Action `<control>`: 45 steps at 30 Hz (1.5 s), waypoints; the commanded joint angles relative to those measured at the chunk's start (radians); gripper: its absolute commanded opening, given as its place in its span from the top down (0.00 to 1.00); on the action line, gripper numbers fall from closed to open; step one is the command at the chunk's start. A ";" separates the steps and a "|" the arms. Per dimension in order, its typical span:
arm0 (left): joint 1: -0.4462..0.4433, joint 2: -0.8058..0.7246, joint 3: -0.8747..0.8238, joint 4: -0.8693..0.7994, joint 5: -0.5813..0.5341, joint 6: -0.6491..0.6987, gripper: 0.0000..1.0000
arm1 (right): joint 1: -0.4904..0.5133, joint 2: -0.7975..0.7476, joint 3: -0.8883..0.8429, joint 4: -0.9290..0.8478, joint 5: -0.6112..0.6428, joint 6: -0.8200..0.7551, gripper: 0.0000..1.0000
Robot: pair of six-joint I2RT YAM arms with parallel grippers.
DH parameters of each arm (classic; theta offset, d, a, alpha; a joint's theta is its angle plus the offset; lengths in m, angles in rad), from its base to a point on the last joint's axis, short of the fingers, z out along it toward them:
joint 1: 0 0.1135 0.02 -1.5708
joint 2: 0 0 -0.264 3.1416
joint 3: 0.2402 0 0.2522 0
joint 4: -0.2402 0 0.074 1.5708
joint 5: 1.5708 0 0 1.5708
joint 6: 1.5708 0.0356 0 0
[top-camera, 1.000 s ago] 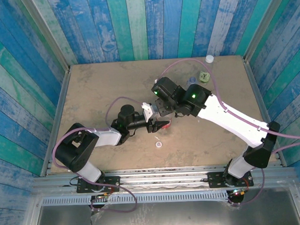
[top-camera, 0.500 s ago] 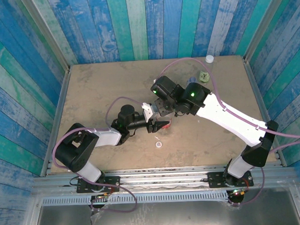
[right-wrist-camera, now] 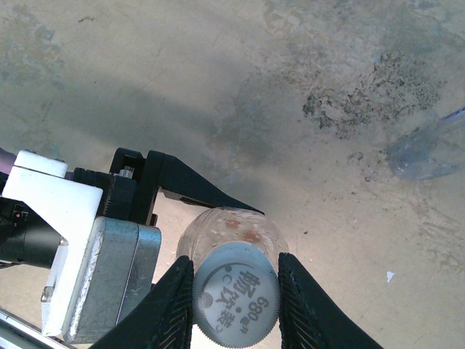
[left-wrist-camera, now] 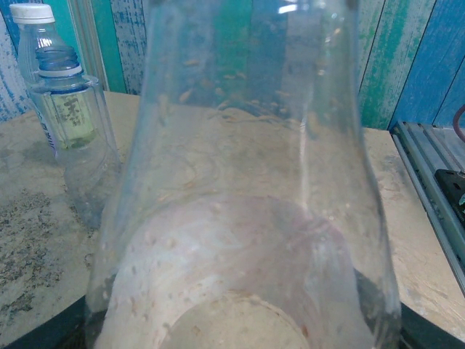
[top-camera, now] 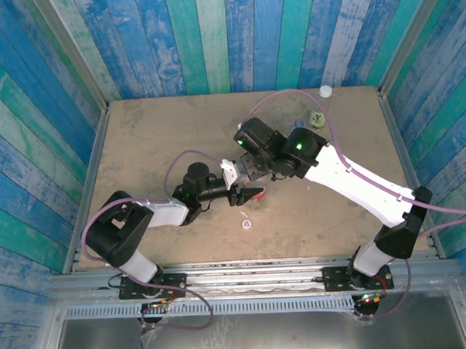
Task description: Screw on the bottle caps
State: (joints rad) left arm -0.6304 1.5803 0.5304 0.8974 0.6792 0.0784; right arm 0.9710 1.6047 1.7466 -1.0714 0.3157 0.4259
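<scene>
The right fingers pinch the cap from both sides, pressed to its ribbed rim. The cap sits on the neck of the bottle. The left fingers clamp that bottle lower down, holding it over the middle of the table.

From where I stand, this looks like the cap being turned home. To do it well, the right wrist should turn squarely about the neck with light downward pressure, so the thread doesn't cross. The left grip must be firm enough that the bottle doesn't spin along. Squeeze too hard, though, and the thin plastic would probably dent.

The right wrist view looks down on the cap's printed top and shows how the fingers sit on it. Whether the thread has caught is hidden beneath the cap.

The left wrist view looks through the bottle's clear wall. Off to its left stand a capped bottle with a yellow-green label and, in front of it, an open bottle.

The top view adds the held bottle's red label and a loose cap lying on the table just nearer the bases.
</scene>
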 commanded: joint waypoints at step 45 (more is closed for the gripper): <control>-0.001 0.021 0.003 -0.032 -0.010 0.016 0.35 | -0.040 -0.270 -0.170 0.172 -0.187 -0.295 0.31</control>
State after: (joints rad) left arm -0.6304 1.5803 0.5304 0.8986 0.6785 0.0784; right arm 0.9451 1.3991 1.6211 -0.9962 0.1764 0.2489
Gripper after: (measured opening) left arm 0.649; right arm 0.697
